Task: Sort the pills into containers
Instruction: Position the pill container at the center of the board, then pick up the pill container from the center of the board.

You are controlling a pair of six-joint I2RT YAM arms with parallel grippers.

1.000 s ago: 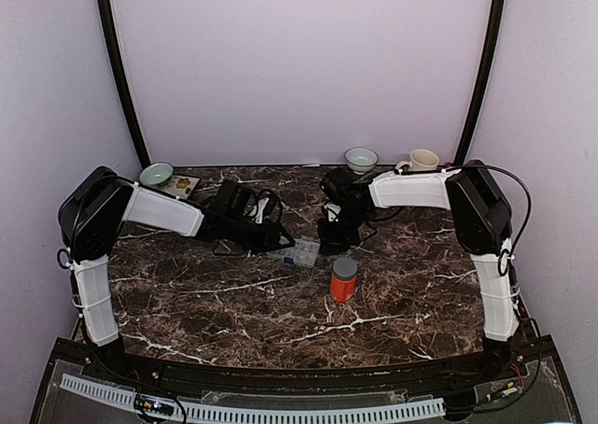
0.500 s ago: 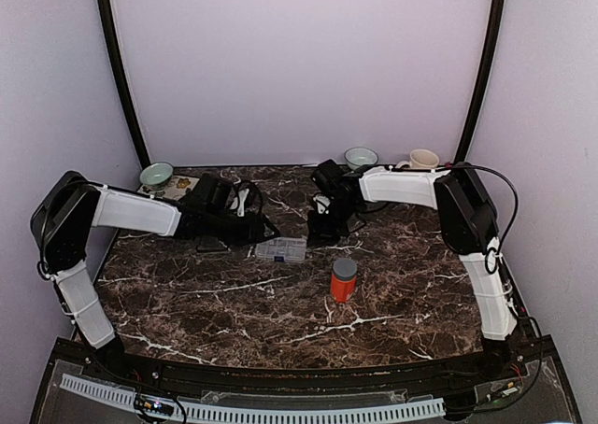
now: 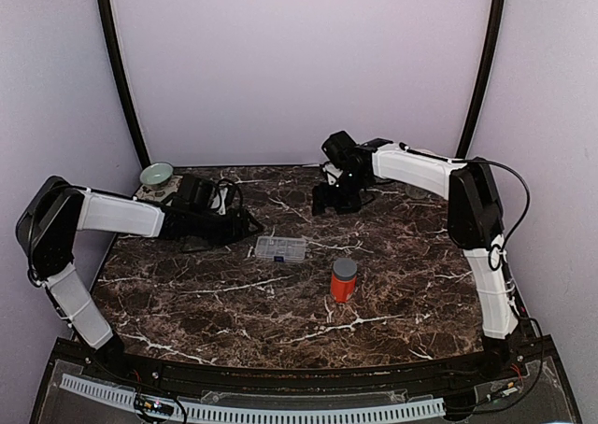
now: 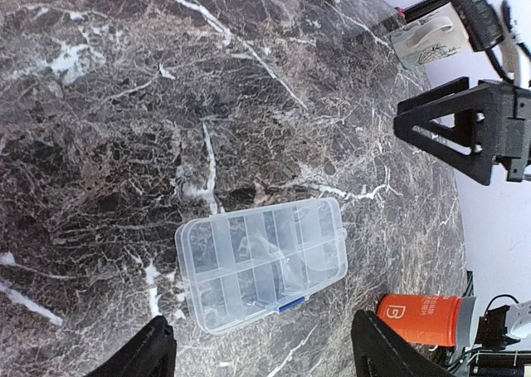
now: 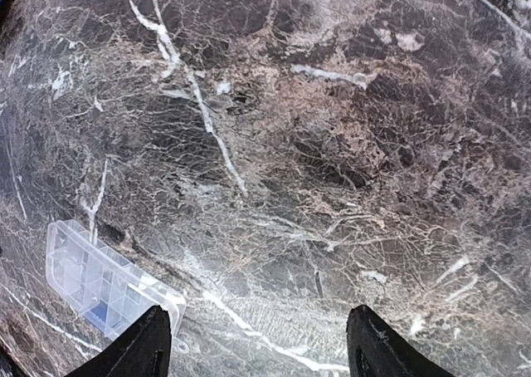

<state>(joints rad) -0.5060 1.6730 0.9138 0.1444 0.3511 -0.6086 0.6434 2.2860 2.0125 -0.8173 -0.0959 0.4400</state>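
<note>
The clear plastic organiser box lies flat on the dark marble table, its lid down and a blue latch on its near edge; it is also in the left wrist view and at the lower left of the right wrist view. No pills show in any view. My left gripper hovers left of the box, open and empty. My right gripper is raised behind the box to its right, open with only bare marble between its fingers.
An orange bottle with a grey cap stands in front of the box to its right, seen again in the left wrist view. A pale bowl sits at the back left corner. A cup stands near the back right.
Both arms have drawn away from the box, the left one to the left and the right one up toward the back wall. Both pairs of jaws have opened. The box shifted slightly left.
</note>
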